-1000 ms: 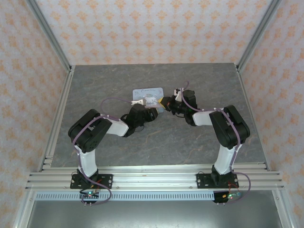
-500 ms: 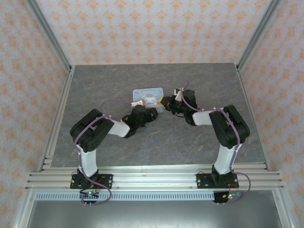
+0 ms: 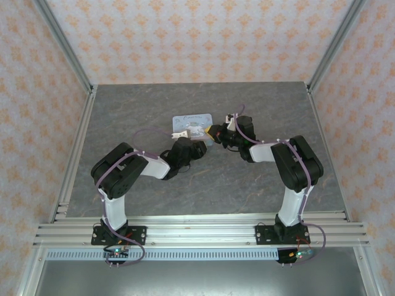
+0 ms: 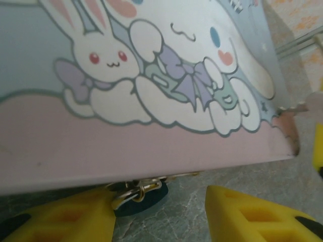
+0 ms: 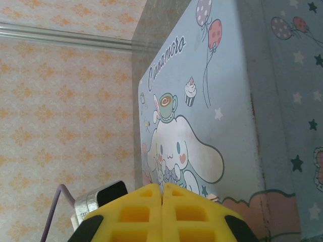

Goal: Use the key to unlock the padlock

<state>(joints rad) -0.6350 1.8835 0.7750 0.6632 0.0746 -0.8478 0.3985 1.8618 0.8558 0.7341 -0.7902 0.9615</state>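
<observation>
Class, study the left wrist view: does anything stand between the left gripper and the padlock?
Nothing visible stands between them. The padlock hangs from the tin's clasp, right inside the open left gripper. The tin overhangs it, though, and its front edge hides the padlock's upper part.

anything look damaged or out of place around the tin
Yes. In the left wrist view the cartoon tin has a chipped right-hand corner, its paint worn to a rough brownish edge. The padlock sits tight against the tin's near edge and is partly hidden by it, so only some of it shows.
</observation>
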